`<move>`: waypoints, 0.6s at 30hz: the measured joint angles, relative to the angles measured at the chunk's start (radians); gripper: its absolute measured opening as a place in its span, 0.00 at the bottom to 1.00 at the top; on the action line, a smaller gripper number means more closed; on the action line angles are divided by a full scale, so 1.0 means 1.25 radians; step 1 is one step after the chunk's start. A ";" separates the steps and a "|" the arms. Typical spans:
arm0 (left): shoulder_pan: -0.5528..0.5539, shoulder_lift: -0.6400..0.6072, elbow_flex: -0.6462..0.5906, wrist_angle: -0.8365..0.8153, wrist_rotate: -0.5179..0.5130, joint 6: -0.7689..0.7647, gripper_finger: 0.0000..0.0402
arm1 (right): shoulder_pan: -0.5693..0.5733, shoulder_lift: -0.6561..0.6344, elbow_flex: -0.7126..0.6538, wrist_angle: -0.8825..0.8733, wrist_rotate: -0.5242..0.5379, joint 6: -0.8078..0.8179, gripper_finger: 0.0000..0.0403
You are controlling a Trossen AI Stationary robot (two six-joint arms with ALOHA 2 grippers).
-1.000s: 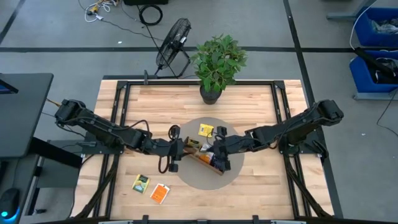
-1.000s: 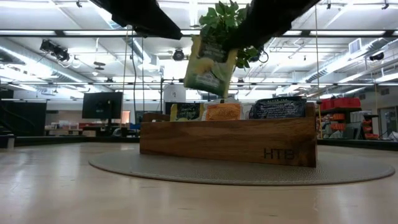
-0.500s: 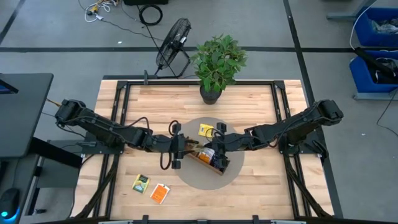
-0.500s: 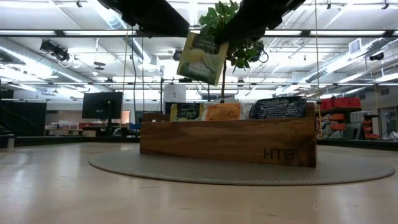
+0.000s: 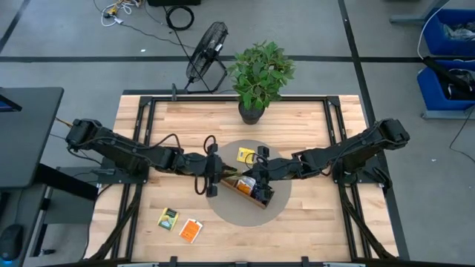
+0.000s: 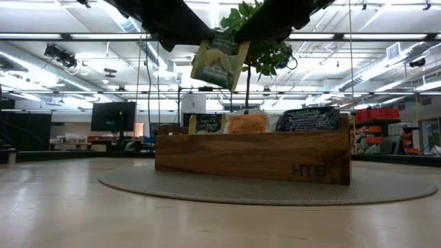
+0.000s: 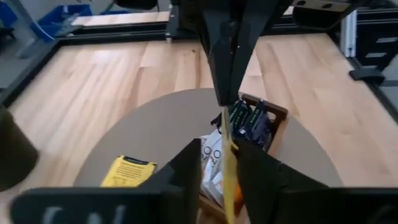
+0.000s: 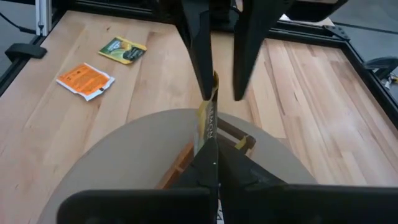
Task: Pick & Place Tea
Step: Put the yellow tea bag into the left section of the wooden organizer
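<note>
The low view alone showed the yellow-green sachet point(image 6: 219, 60) hanging in the air, tilted, above the left end of the wooden tray point(image 6: 252, 157), clear of the sachets standing in it. The high view did not resolve this sachet; it showed the left gripper point(image 5: 213, 172) and the right gripper point(image 5: 251, 178) facing each other over the round mat point(image 5: 223, 208), at the tray's left end.

The right wrist view showed the right gripper point(image 8: 210, 163) with fingers pressed together on the sachet's point(image 8: 206, 121) lower edge, the sachet standing edge-on. In that view the left gripper's fingers point(image 8: 198, 43) were spread, one on each side of the sachet's upper edge; one finger appeared to touch it, the other stood apart. The left wrist view confirmed the sachet point(image 7: 228, 158) lay between its own spread fingers.

A loose yellow sachet point(image 5: 246, 155) lay flat on the mat on the tray's far side. A green sachet point(image 5: 168, 219) and an orange sachet point(image 5: 191, 231) lay on the table point(image 5: 312, 126) at the near left, well apart from both grippers.
</note>
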 joint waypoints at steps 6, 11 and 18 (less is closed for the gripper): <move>0.012 0.000 0.000 -0.002 0.063 -0.013 0.03 | 0.000 0.000 0.000 0.000 0.000 0.000 0.00; 0.011 0.000 0.000 -0.008 0.063 -0.015 0.01 | 0.000 0.000 0.000 -0.005 -0.012 -0.002 0.02; -0.005 -0.002 0.000 -0.059 0.077 -0.003 0.01 | 0.003 -0.019 0.001 -0.074 -0.071 0.026 0.20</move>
